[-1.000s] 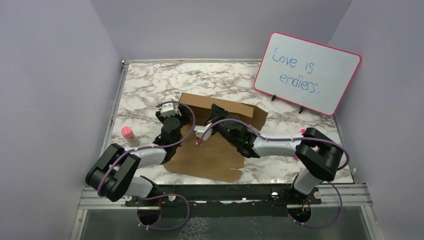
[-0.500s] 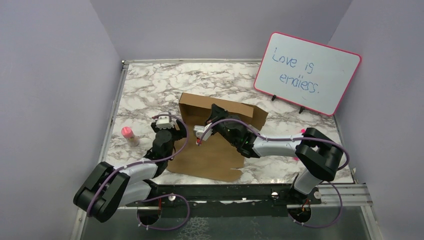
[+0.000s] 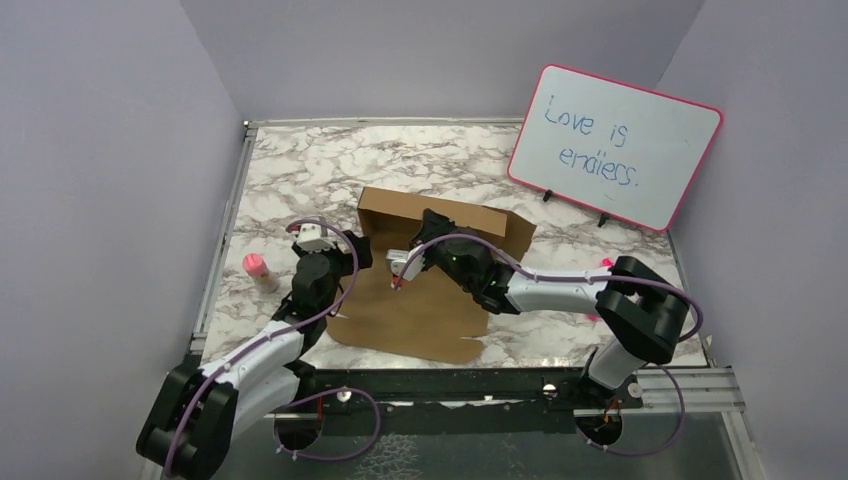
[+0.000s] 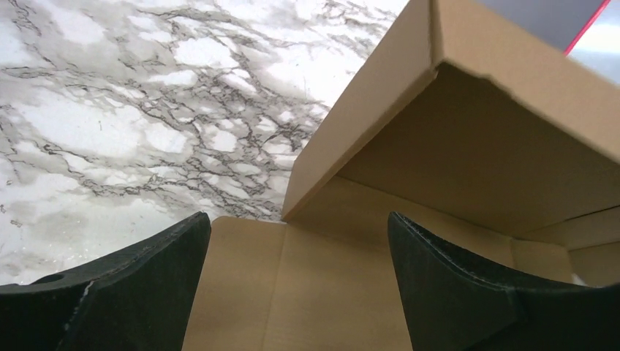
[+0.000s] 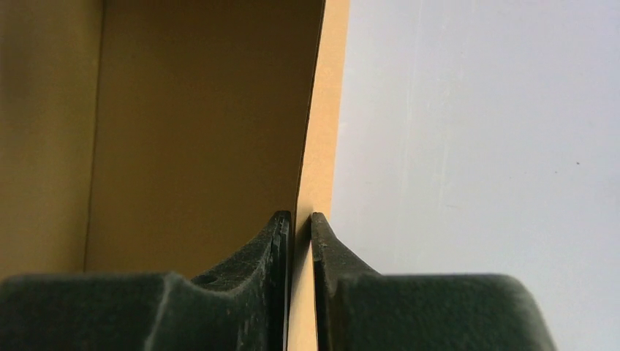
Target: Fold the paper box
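On the worktop (image 3: pixel 300 160) the box (image 3: pixel 425 305) sits central, half raised, my right gripper (image 5: pixel 301 228) pinching its upright wall, left gripper (image 4: pixel 298 219) spread empty over the flat panel; I'd press squarely along the crease.

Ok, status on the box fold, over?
Left tool open over the box base, holding nothing. Right tool straddles an upright panel, grip unclear. Back wall standing, front flat. Bottle apart, left of box.
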`<action>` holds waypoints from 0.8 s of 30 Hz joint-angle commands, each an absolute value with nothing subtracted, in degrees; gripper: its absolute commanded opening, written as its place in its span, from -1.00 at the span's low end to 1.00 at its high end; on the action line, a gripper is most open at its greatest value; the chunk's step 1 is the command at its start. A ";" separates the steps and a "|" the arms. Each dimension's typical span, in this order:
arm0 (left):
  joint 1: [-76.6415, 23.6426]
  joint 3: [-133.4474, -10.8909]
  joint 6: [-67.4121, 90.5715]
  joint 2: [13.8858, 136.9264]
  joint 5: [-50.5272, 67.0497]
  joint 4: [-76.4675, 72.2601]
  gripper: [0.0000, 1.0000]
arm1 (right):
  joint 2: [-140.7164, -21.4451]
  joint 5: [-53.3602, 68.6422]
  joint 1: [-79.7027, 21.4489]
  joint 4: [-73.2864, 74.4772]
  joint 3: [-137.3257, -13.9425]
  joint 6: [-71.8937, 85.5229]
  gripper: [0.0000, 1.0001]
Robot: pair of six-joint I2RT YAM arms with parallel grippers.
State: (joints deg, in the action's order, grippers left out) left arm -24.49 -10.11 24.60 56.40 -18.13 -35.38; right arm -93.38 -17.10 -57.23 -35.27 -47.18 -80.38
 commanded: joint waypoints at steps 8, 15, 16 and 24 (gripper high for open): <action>-14.17 -20.27 34.71 46.05 -2.28 -10.03 0.89 | -88.38 -15.49 -58.01 -19.31 -49.28 -69.46 0.08; -7.79 -26.67 36.16 46.40 8.23 -6.89 0.90 | -83.55 -12.46 -58.01 -13.16 -52.17 -60.66 0.44; -7.17 -27.70 36.41 46.69 9.07 -6.23 0.89 | -82.91 -12.06 -58.01 -12.51 -52.61 -59.29 0.47; -4.46 -35.38 35.25 51.59 13.15 -5.60 0.89 | -78.11 -12.73 -58.01 -6.64 -56.24 -46.47 0.63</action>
